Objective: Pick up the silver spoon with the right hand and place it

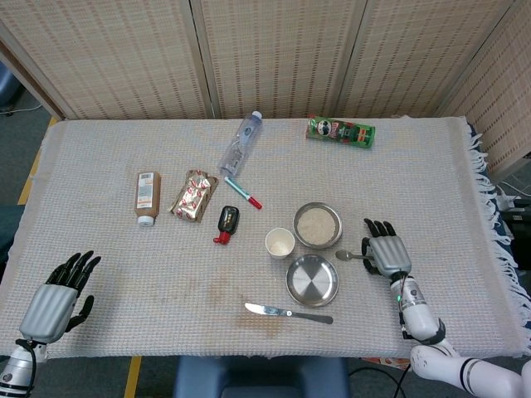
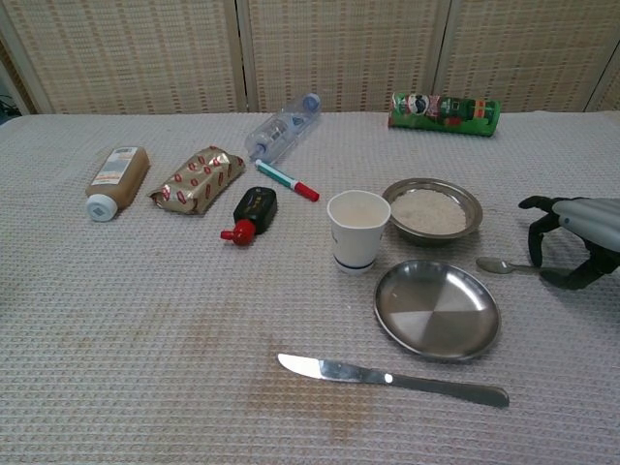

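The silver spoon (image 1: 348,254) (image 2: 496,264) lies flat on the cloth just right of the empty steel plate (image 1: 312,280) (image 2: 436,310), bowl end pointing left. My right hand (image 1: 386,253) (image 2: 576,237) hovers over the spoon's handle end, its fingers arched down on one side and the thumb low on the other, with a gap between them. The handle's far end is hidden under that hand. My left hand (image 1: 58,294) hovers over the table's near left corner, fingers spread and holding nothing.
A steel bowl of rice (image 1: 317,225) (image 2: 431,210) and a paper cup (image 1: 280,243) (image 2: 357,230) stand left of the spoon. A table knife (image 1: 288,313) (image 2: 387,378) lies in front of the plate. A bottle, a foil packet, a marker and a green can lie further back.
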Controlling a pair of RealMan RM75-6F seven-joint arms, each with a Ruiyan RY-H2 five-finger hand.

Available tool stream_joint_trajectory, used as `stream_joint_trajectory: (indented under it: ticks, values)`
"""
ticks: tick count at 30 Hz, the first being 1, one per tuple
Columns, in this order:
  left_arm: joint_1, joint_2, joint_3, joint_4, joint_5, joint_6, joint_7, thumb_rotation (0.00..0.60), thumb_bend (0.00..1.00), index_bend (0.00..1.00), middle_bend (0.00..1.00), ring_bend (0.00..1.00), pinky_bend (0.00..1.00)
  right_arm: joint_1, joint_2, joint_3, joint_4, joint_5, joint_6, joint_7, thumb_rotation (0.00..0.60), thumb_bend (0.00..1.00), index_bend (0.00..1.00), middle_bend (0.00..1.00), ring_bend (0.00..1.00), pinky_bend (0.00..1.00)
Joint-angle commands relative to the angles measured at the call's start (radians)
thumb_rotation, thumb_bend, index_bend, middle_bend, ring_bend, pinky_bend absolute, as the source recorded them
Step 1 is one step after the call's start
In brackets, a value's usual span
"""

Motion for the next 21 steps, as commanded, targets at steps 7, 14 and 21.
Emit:
stream_joint_trajectory:
  ticks: [7, 14, 21]
  values:
    - [-0.002, -0.001, -0.001, 0.003, -0.004, -0.003, 0.001, 0.6, 0.51, 0.0, 0.0, 0.0, 0.18, 0.006, -0.004, -0.005, 0.0, 0.007, 0.002, -0.006, 0.6, 0.33, 0.53, 0.0, 0.0, 0.0]
    - [-0.001, -0.001, -0.001, 0.003, -0.006, -0.002, -0.001, 0.6, 0.51, 0.0, 0.0, 0.0, 0.18, 0.008, -0.006, -0.008, 0.001, 0.014, 0.006, -0.012, 0.6, 0.33, 0.56, 0.0, 0.0, 0.0]
    - [-0.001, 0.0, -0.002, 0.001, -0.007, -0.001, -0.001, 0.6, 0.51, 0.0, 0.0, 0.0, 0.18, 0.009, -0.008, -0.01, 0.003, 0.014, 0.01, -0.009, 0.6, 0.34, 0.6, 0.0, 0.0, 0.0]
